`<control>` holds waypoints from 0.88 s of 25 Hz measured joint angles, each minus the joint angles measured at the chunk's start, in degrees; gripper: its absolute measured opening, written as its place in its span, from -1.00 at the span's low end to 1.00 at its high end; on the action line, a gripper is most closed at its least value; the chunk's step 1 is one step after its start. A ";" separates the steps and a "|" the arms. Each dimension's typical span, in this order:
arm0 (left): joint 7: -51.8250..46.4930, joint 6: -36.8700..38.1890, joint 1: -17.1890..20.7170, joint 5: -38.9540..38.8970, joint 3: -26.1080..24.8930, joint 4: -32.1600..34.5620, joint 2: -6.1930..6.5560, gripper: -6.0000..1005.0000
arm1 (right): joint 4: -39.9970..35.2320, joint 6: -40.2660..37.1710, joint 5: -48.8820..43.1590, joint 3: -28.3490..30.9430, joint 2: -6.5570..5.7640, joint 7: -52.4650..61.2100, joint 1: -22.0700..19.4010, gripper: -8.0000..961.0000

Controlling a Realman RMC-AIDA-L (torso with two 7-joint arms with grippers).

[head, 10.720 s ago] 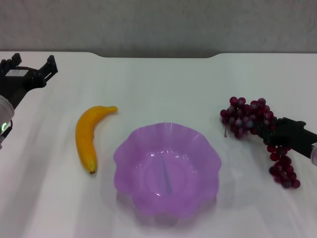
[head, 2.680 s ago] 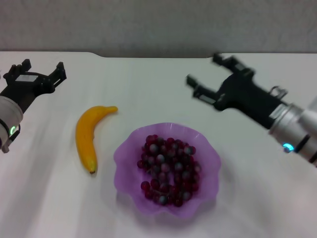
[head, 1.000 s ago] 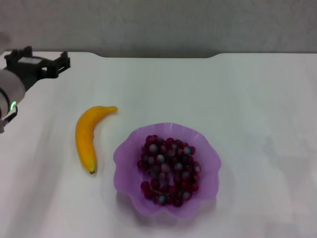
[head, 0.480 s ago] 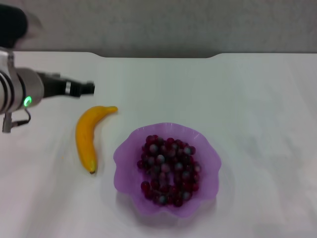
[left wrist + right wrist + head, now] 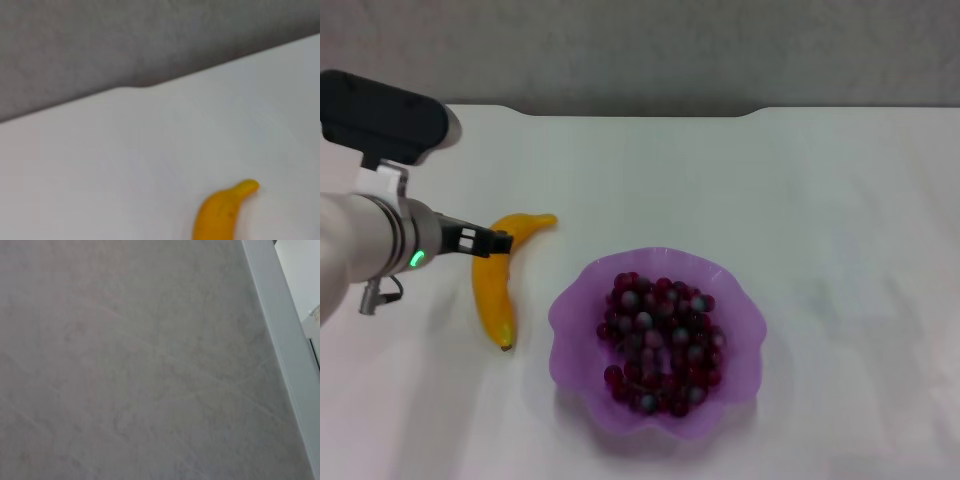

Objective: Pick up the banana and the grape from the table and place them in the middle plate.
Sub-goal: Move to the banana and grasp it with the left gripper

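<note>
**Left pincer over the banana, grapes in the plate**

The left pincer (image 5: 492,243) reached in from the left and sat over the upper part of the banana (image 5: 493,290), which lay on the white surface (image 5: 840,200) just left of the middle plate (image 5: 570,310). Whether its fingers were wide or narrow could not be told. The grape (image 5: 660,345) bunch lay inside the plate. The right arm was out of sight

Left arm reaching in from the tabletop's left edge, green light lit on its wrist, left gripper (image 5: 490,242) low near the left side, right arm out of sight
</note>
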 joint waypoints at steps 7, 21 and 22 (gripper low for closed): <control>-0.09 -2.66 -0.70 0.21 -0.76 5.11 -3.14 0.77 | 0.23 0.24 0.00 0.00 0.00 0.01 0.04 0.85; -0.12 -9.90 -5.64 -0.16 -3.49 16.44 -4.75 0.77 | 0.27 0.80 0.00 -0.09 0.02 1.25 0.09 0.85; -0.14 -9.97 -5.80 -0.21 -3.51 16.82 -4.76 0.77 | 0.27 1.05 -0.01 -0.09 0.03 1.30 0.09 0.85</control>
